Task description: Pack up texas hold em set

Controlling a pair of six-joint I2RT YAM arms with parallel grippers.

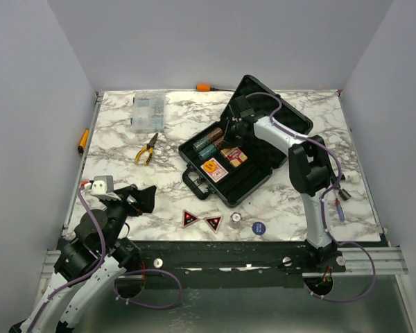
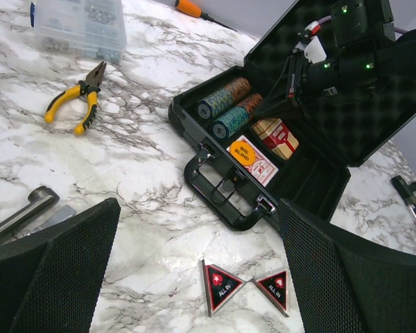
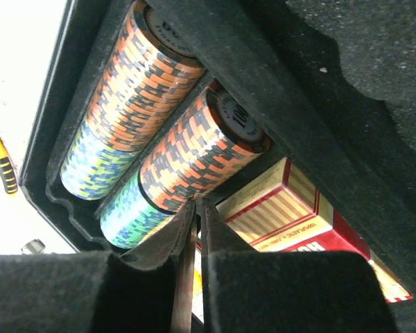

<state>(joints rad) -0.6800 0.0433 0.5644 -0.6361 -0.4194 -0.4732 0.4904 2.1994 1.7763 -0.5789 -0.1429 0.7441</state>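
Sideways, striped cylindrical chip stacks [image 3: 187, 159] lie in the foam-lined briefcase [image 1: 249, 182].

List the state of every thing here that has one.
Briefcase, open, lid raised.
Chip stacks, lying in their slots.
Card decks, boxed, in the case.
All-in triangles, on the table, unpacked.
Blue button, on the table.
Left gripper, open, empty.
Right gripper, shut, beside the chip stacks.
Organiser box, shut.
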